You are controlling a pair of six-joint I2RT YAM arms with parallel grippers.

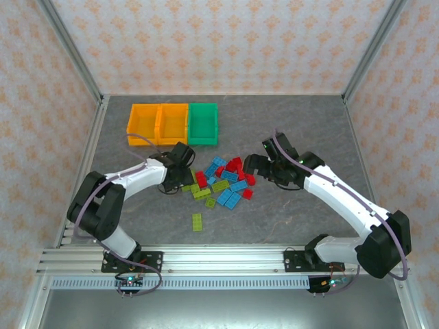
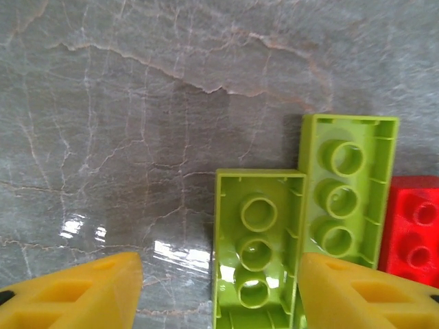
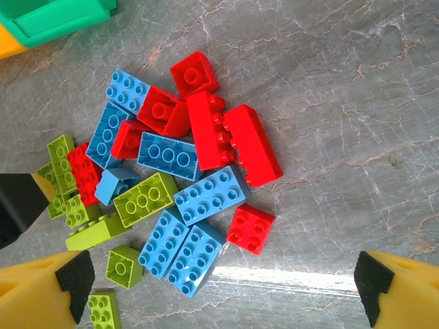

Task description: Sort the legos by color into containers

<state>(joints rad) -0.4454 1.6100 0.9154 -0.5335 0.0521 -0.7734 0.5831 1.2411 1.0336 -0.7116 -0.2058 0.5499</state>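
With its fingers (image 2: 75, 295) spread apart, the left gripper (image 2: 219, 284) had an upturned lime green lego (image 2: 257, 240) between them, while the right gripper (image 3: 219, 291) hung wide open above the mixed legos (image 3: 178, 164) on the grey table (image 1: 309, 123), near the containers (image 1: 173, 123).

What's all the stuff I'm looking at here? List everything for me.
orange-yellow bins: two, orange-yellow, far side of the table, left of middle, joined
green bin: one, green, joined on their right
red bricks: about seven, red, central pile
blue bricks: about seven, light blue, same pile
lime bricks: about six, lime, pile's left side
lone brick: one, lime, apart from the pile, nearer the arms
table: one, grey marbled
left claw: one, yellow fingers, open over lime bricks
right claw: one, yellow fingers with black pads, open above the pile
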